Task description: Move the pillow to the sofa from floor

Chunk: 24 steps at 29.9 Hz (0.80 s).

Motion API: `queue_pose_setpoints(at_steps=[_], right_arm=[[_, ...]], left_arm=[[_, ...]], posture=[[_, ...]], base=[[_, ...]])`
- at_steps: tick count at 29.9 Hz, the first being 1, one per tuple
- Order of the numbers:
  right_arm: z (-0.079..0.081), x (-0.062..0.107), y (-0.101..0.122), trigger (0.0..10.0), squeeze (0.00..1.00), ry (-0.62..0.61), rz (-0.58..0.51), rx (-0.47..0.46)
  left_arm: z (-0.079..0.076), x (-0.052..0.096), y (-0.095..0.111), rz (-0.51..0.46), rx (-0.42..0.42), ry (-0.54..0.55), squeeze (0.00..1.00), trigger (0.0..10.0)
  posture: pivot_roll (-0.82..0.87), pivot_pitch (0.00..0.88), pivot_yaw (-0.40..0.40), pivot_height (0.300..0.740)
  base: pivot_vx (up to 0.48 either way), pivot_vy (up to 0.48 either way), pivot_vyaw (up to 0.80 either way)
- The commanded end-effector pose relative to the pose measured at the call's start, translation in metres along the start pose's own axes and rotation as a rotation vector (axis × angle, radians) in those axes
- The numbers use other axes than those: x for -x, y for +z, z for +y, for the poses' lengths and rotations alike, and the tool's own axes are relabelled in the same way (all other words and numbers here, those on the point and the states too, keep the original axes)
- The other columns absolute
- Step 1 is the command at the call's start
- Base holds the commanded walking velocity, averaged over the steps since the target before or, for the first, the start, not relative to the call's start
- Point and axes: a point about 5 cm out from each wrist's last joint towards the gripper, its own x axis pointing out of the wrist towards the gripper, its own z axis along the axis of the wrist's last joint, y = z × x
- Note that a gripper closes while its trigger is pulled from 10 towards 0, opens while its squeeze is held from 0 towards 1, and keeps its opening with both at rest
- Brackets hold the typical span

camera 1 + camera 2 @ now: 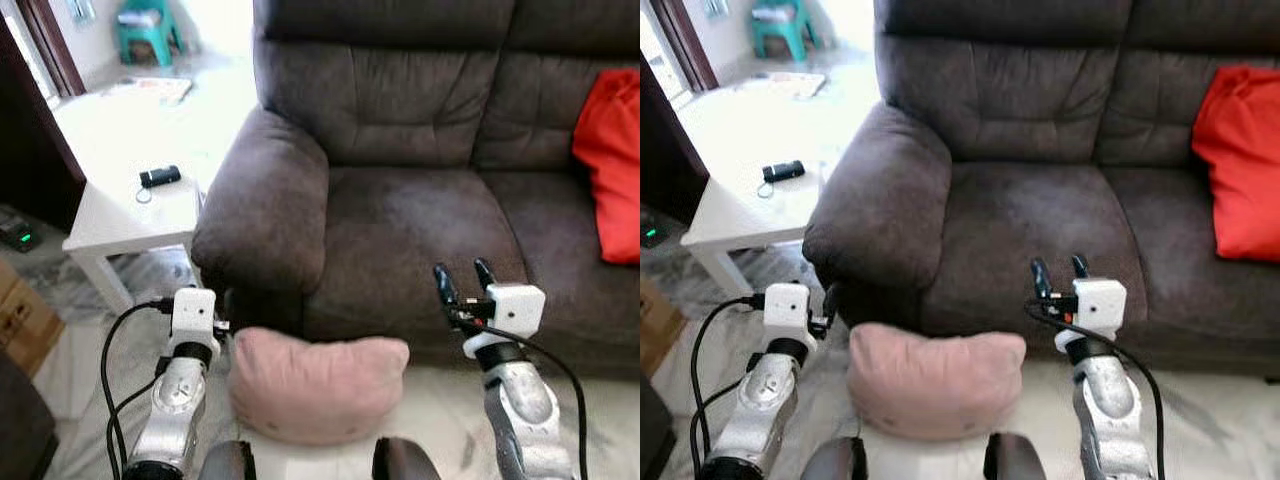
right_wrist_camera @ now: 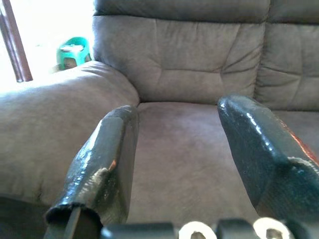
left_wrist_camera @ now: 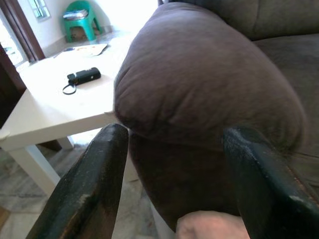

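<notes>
The dark brown sofa (image 1: 420,200) filled the far half of the scene, its suede-like cloth soft and matte, the back tufted and the padded armrest (image 1: 265,205) rounded and bulging at the left. Its seat lay bare in front of me, with an orange-red cushion (image 1: 610,165) propped at the far right. Left of the armrest stood a white side surface (image 1: 125,215), flat and hard, carrying a small black device (image 1: 160,176) with a loop. Farther off, a green plastic stool (image 1: 148,28) stood in bright light.

The pink pillow (image 1: 315,385) was on the pale floor, close against the sofa's front, just near of the seat edge. It was plump and soft-looking, a rounded oblong with its long axis running left to right across my front.

The pillow lay between my two arms and lower than both. My left end effector (image 3: 172,184) was just beside its left end, fingers spread apart and empty, looking past the armrest with a corner of pink at the bottom of its view. My right end effector (image 1: 462,282) was raised near the pillow's right end, fingers parted, holding nothing, pointing up at the seat. I judged the left the nearer of the two. Because the pillow is wide and yielding, I expected to need both ends squeezed from left and right before lifting it far and up onto the seat.
</notes>
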Motion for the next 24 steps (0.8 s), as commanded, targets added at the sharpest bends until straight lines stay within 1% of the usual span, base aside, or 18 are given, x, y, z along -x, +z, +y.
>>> queue_pose_setpoints(at_steps=[1,7,11,24], right_arm=[[0.0032,-0.0019,0.0024,10.0,0.0,0.011,-0.007,-0.006],[0.0038,-0.0023,0.0022,10.0,0.0,0.011,-0.008,-0.009],[0.0044,-0.0028,0.0025,10.0,0.0,0.013,-0.009,-0.009],[0.004,-0.0042,0.0017,10.0,0.0,0.009,0.0,-0.015]], left_arm=[[0.0033,0.0003,-0.0003,0.003,-0.016,-0.009,0.0,10.0],[0.0019,0.0009,0.0005,-0.003,-0.019,-0.017,0.0,10.0],[-0.0016,0.0002,0.005,-0.025,-0.022,-0.038,0.0,10.0],[-0.0013,-0.0005,0.0065,-0.03,-0.029,-0.032,0.0,10.0]], posture=[[-0.03,0.02,-0.019,0.591],[-0.03,0.02,-0.019,0.591],[-0.03,0.02,-0.018,0.591],[-0.03,0.021,-0.02,0.591]], base=[[0.0,0.0,0.0],[0.0,0.0,0.0],[0.0,0.0,0.0],[0.0,0.0,0.0]])
